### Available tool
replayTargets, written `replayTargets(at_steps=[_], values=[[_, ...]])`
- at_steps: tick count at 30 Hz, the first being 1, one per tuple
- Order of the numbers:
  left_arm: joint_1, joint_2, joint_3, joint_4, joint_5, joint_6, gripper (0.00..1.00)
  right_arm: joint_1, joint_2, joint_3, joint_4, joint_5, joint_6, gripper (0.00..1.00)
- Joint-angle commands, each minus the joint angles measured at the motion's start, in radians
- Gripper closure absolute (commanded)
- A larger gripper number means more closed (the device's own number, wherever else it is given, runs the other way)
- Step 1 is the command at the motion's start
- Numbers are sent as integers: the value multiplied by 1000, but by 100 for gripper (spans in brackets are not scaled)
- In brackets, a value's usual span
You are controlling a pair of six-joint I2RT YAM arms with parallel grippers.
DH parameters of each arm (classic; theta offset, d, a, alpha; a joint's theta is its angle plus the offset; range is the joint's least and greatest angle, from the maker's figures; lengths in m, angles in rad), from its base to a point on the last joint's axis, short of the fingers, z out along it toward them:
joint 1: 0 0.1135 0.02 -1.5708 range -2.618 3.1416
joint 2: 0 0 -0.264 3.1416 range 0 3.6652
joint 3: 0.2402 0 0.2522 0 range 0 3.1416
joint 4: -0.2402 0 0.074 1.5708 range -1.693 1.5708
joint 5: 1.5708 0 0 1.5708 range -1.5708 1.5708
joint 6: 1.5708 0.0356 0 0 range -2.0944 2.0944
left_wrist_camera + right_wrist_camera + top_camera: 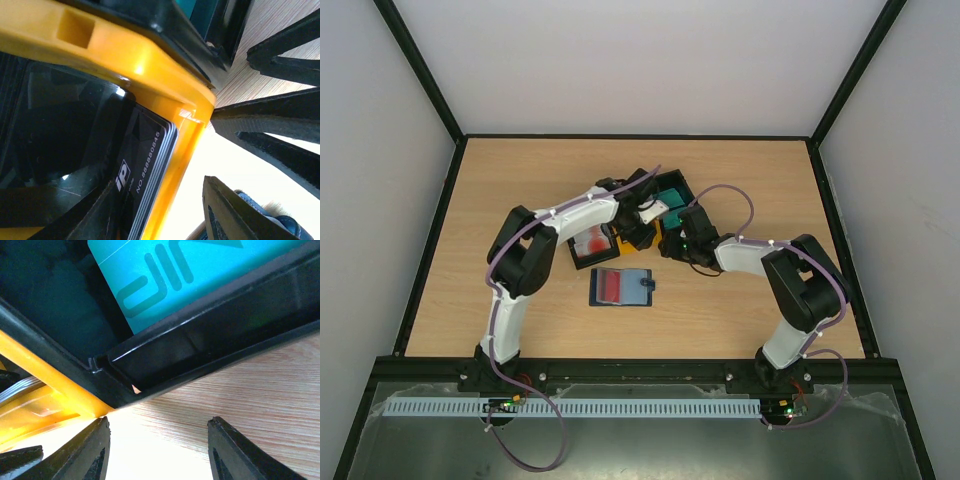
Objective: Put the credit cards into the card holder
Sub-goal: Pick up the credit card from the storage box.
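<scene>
The left arm [515, 260] rises from its base, bends at the elbow and stretches right and away across the desk [500, 190]. The right arm [800, 285] mirrors it, folding left, so both wrists meet over the cluster of bins at mid-desk. The left claw [161, 181] is released and tilted steeply down at the yellow bin [125, 55]. One of its fingers hangs over the bin's inside, above the stack of black cards [145, 165], and the other is outside the wall; it grips nothing. The right claw [159, 422] is also released, its fingers spread above bare wood just beside the black bin [210, 345], where a teal card [200, 275] lies. Red-and-white cards [591, 243] sit in a third bin [572, 262] at the left of the cluster. The card holder [620, 287] lies open and flat on the desk just nearer than the bins, apart from both claws, with red showing on its left half.
</scene>
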Motion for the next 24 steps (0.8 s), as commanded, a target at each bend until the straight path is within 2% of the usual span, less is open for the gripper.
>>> replayTargets(at_steps=[1,24], values=[[-6,-26,1,-59,24,23,53,5,39,-22,-15,29,8,46],[-5,-65,4,-63,11,-5,57,4,45,-27,-8,32,8,46]])
